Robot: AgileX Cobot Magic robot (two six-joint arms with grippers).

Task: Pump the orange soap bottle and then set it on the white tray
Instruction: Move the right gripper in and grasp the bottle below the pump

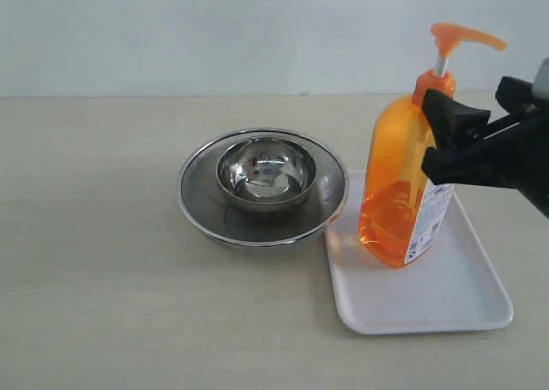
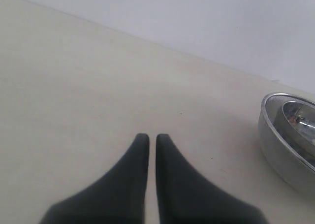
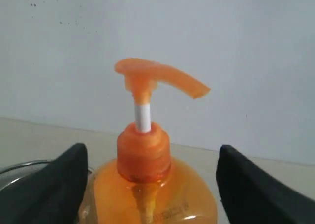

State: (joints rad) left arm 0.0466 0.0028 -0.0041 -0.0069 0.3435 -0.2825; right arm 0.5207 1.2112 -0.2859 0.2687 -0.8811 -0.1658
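The orange soap bottle [image 1: 399, 193] stands upright on the white tray [image 1: 429, 309]. It occupies the tray's far half, toward the tray's left rim. The tray lies flat on the table [image 1: 103, 304], in the right part of the tabletop and nearer the front edge than the far edge. The pump head [image 1: 463, 37] sits raised on its white stem, with the spout pointing toward the right edge of the tabletop. The label [image 1: 429, 223] faces the right edge.

The right gripper [image 1: 436, 133] is positioned at the bottle's shoulder, just below the collar. Its jaws are spread wide, with one black finger on each side of the bottle body. Whether the fingers press on the bottle or only flank it cannot be determined.

The left gripper [image 2: 152, 138] hangs over bare tabletop. Its fingers are drawn together to a narrow slit and hold nothing.

A large steel bowl [image 1: 202, 210] sits near the centre of the tabletop, just beside the tray's far left corner. A small steel bowl [image 1: 266, 171] rests inside it.
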